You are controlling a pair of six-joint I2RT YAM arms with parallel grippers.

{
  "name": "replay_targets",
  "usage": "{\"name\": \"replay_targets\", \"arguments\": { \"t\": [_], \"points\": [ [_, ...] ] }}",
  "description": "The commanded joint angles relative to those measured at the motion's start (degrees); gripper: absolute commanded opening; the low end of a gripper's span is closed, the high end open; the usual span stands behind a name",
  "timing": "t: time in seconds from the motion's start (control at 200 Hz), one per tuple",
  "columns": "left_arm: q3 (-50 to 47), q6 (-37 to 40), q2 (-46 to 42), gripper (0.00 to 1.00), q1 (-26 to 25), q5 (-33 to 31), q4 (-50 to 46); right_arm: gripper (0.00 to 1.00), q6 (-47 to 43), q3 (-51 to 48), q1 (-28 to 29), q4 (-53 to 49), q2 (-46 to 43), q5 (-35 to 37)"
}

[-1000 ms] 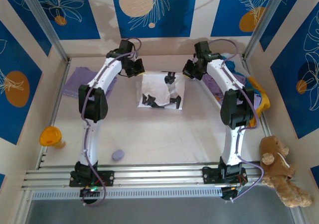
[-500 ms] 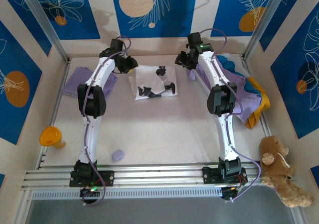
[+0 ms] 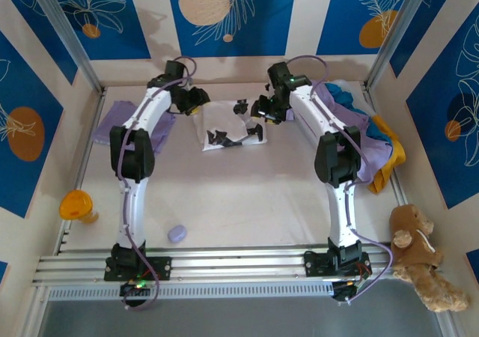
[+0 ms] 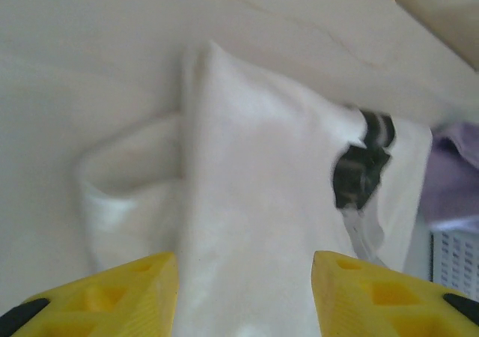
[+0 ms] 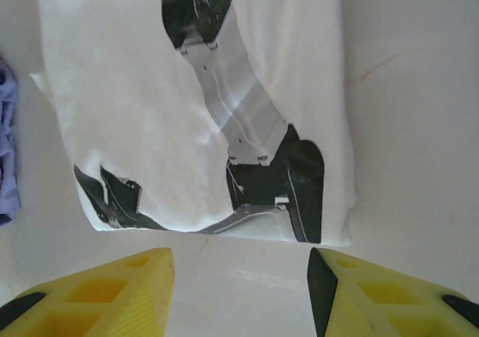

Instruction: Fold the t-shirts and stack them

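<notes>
my left pincer [image 4: 244, 284] is open: its two yellow fingers [image 4: 112, 296] stand apart and nothing is pinched between them. under the gap lies the white t-shirt [image 4: 262, 195], folded, with a black printed patch on its right part. my right pincer [image 5: 239, 288] is also open and empty. it hangs over the bare tabletop [image 5: 404, 90], just beside one edge of the same shirt, where the black and grey print shows.

seen from above, the white t-shirt lies flat at the far middle of the tabletop, between my two pincers — the left one at its far left corner, the right one at its right side. a lavender t-shirt [image 3: 120, 120] lies folded at the far left, apart from the white one. at the far right is a heap of t-shirts [image 3: 373, 153] — lavender, teal and yellow-orange — partly hidden behind my right arm.
</notes>
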Motion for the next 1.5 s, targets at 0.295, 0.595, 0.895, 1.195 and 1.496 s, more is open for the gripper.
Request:
{"name": "replay_targets", "arguments": {
  "t": [0.295,0.595,0.895,1.195,1.496],
  "points": [
    [-8.3,2.4,3.4,0.5,-4.0,1.0,1.7,0.5,1.0,-0.9,-1.3,0.5,9.9,-10.3],
    [-22.7,4.1,-2.5,0.5,-4.3,1.9,5.8,0.49,0.9,-12.9,0.2,1.4,5.6,-9.1],
    [-53.3,1.8,-21.1,0.5,-7.9,5.7,15.6,0.47,5.6,-46.4,6.0,8.1,-18.7,-10.0],
    [-67.8,-2.4,-40.7,0.52,-15.0,3.7,14.3,0.48,12.8,-63.5,13.3,3.5,-45.9,-4.9],
    [-63.2,1.2,-47.9,0.5,-2.9,4.5,3.9,0.49,10.4,-47.2,18.7,-3.1,-41.8,1.5]
  ]
}}
